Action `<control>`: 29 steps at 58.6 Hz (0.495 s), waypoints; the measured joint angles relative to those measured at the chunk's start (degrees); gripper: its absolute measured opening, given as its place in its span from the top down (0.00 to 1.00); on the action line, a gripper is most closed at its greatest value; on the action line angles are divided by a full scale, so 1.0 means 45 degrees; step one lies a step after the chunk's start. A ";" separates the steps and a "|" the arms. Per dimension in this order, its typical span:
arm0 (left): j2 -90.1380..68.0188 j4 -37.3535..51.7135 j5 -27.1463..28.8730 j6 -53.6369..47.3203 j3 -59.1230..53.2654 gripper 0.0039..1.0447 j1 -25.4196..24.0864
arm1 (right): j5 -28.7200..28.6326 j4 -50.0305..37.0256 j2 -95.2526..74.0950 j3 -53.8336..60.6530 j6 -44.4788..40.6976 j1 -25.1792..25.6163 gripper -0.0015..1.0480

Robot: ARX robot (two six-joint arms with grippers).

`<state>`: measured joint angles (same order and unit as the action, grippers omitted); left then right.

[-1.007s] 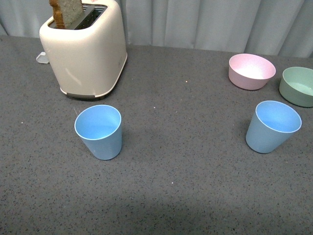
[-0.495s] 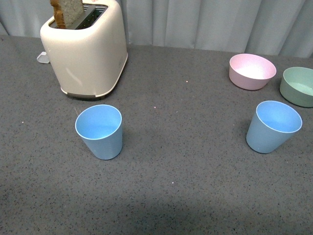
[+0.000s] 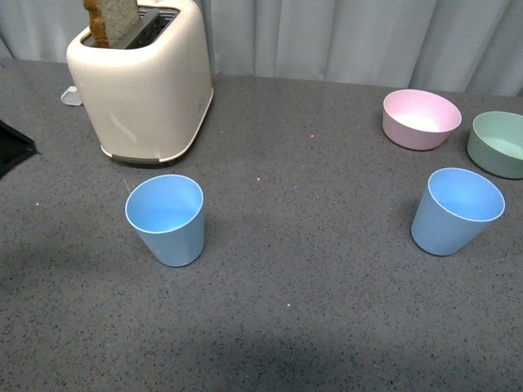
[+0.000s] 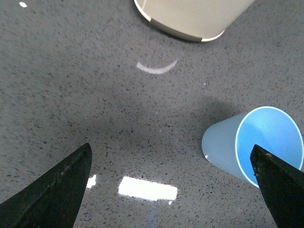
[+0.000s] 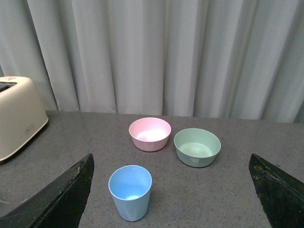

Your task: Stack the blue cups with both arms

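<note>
Well apart on the grey speckled desk (image 3: 310, 278), the two blue cups stand upright, mouths up: the left cup (image 3: 165, 219) towards the robot's left, the right cup (image 3: 454, 211) far over to its right. A cream toaster (image 3: 143, 82) with a slice of toast (image 3: 110, 20) in its slot stands just behind the left cup, near it but not touching. Behind the right cup sit a pink bowl (image 3: 420, 118) and a pale green bowl (image 3: 498, 144), the green one nearer to the cup's rim. A grey curtain (image 3: 343, 37) hangs at the back.

Only a black corner of the left arm (image 3: 12, 145) shows at the front view's left border. The left claw (image 4: 170, 147) is spread wide and grips nothing, with the left cup just inside one finger (image 4: 280, 185). The right claw (image 5: 171, 155) is likewise spread wide and empty, high above the desk, looking down on the right cup and both bowls.
</note>
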<state>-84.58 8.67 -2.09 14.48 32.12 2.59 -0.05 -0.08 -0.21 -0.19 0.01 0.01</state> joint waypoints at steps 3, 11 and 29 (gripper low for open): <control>-0.0729 -0.0384 -0.0083 0.0272 0.0525 0.06 0.0155 | 0.0000 0.0000 0.0000 0.0000 0.0000 0.0000 0.09; -0.2147 -0.1141 -0.0151 0.0612 0.1802 0.06 0.0719 | -0.0005 0.0000 0.0000 0.0000 0.0000 0.0000 0.09; -0.3842 -0.2030 -0.0223 0.1200 0.3172 0.06 0.1404 | 0.0000 0.0000 0.0000 0.0000 0.0000 0.0000 0.09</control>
<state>-101.86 -0.47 -3.09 19.88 46.39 8.91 -0.05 -0.08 -0.21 -0.19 0.01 0.01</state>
